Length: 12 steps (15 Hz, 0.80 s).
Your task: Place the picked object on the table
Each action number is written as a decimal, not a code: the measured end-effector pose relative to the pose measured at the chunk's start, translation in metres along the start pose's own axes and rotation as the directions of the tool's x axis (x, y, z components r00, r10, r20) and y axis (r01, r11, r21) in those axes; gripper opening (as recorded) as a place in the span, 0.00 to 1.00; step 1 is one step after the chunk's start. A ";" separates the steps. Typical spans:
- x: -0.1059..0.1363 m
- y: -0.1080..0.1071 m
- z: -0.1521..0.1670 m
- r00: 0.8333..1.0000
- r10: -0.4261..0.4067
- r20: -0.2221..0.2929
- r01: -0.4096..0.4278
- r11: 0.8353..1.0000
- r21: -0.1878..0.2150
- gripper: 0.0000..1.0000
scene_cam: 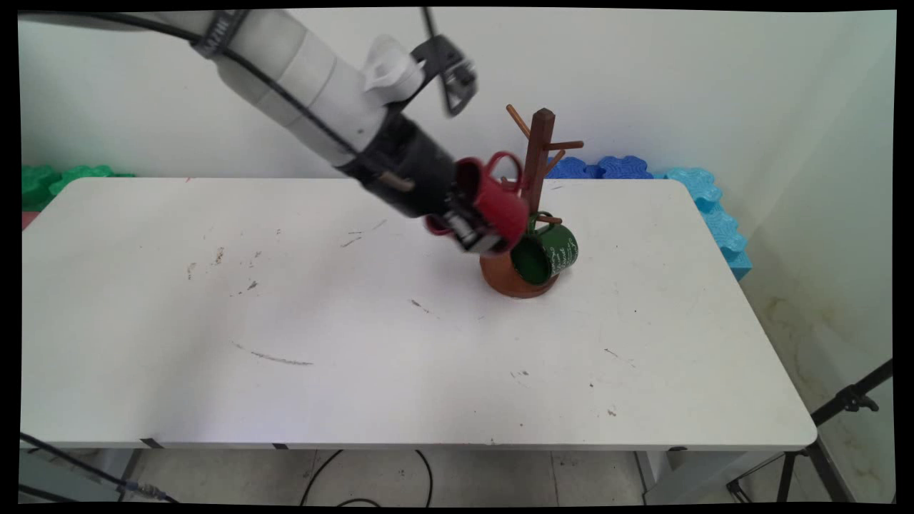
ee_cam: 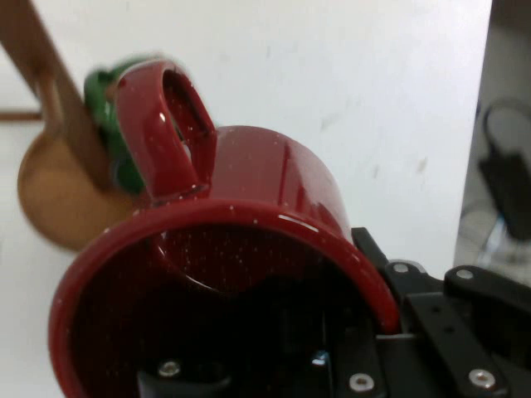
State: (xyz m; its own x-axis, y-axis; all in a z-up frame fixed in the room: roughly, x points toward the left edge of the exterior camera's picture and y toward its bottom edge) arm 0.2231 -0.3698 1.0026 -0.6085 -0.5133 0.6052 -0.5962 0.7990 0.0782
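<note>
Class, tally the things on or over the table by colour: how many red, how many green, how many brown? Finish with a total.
Red: 1, the red mug, gripped at its rim by the end effector beside the stand.
Green: 1, the green mug, hanging on a low peg.
Brown: 1, the wooden mug stand.
Total: 3

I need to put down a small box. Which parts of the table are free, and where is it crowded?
Free: the whole left half and the near strip of the table, plus the right end beyond the mug tree. Crowded: around the tree, where the green mug hangs and the end effector holds the red mug.
</note>
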 end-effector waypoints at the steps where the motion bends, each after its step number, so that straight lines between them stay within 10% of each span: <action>1: -0.006 -0.004 -0.001 0.999 0.029 0.033 -0.029 1.000 -0.001 0.00; 12: -0.057 -0.020 0.019 0.913 0.249 0.324 -0.237 0.969 -0.075 0.00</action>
State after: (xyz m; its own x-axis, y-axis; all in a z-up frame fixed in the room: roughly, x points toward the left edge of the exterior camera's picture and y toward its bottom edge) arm 0.2593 -0.3624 0.9519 -0.8734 -0.3712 0.3153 -0.3938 0.9192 -0.0087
